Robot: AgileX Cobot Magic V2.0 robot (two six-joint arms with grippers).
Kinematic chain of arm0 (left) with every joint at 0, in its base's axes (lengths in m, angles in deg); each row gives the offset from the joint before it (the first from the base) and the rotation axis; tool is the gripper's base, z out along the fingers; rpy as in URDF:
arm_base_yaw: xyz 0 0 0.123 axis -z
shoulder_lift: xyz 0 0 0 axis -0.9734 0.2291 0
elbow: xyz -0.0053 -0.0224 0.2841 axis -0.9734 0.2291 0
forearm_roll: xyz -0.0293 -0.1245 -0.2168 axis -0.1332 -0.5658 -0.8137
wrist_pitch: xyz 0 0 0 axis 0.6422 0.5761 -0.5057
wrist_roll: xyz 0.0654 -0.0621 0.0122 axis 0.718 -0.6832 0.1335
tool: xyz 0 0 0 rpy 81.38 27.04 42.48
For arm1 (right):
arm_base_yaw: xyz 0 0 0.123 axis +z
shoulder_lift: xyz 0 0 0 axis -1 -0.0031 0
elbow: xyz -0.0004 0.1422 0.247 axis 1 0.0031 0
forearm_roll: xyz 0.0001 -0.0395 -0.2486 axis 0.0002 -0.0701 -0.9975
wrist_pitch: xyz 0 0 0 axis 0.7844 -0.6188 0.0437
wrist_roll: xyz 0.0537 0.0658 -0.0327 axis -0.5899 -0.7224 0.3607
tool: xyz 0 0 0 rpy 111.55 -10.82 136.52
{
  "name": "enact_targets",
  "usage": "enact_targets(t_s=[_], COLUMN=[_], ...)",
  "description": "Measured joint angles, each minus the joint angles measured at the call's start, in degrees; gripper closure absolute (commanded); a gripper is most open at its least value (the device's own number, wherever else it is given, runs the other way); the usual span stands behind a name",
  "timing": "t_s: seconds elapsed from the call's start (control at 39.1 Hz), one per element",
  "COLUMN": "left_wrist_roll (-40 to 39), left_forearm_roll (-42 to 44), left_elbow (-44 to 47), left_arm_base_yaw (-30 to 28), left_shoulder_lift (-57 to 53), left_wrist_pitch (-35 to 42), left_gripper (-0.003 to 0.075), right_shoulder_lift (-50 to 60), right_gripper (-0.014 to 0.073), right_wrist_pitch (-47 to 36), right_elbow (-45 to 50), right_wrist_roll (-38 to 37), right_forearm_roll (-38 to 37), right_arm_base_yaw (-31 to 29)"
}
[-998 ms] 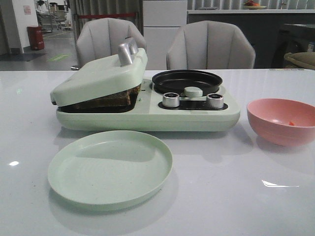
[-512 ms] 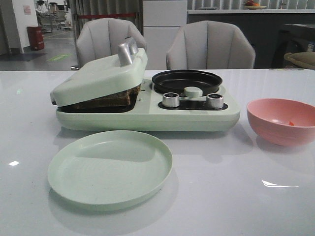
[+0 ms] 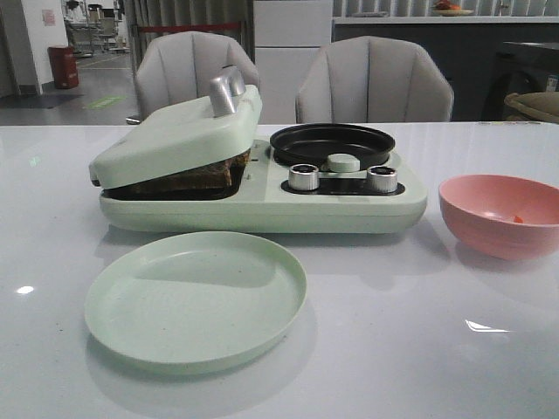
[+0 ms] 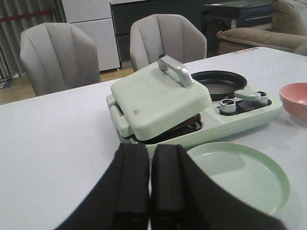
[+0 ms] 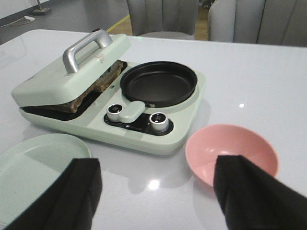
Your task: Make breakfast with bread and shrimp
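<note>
While the bread (image 3: 196,177) sits under the propped lid (image 3: 175,135) at far left, left gripper (image 4: 149,187) pinched together empty, right gripper (image 5: 156,191) spread wide; lift by the handle (image 3: 225,90), slowly

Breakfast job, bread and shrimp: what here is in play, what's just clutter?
In play:
bread under the press lid
black pan
green plate
pink bowl, orange bit inside, maybe shrimp

Just there:
chairs
red bin
</note>
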Motion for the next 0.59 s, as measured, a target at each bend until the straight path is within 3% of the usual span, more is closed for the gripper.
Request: enact_targets(t_s=[0.28, 0.59], left_wrist_roll=[0.0, 0.0], left_forearm_roll=[0.0, 0.0], left_elbow=[0.0, 0.0], left_arm_base_yaw=[0.0, 0.0], left_shoulder_lift=[0.0, 0.0], left_wrist_pitch=[0.0, 0.0], left_gripper=[0.0606, 0.0606], right_shoulder_lift=[-15.2, -28.9], right_gripper=[0.0008, 0.0008], right_wrist_pitch=[5.0, 12.8], right_elbow=[-12.7, -24.6], right_wrist_roll=[-0.2, -0.3], right_forearm_roll=[3.5, 7.0], right_arm_base_yaw=[-3.0, -17.9])
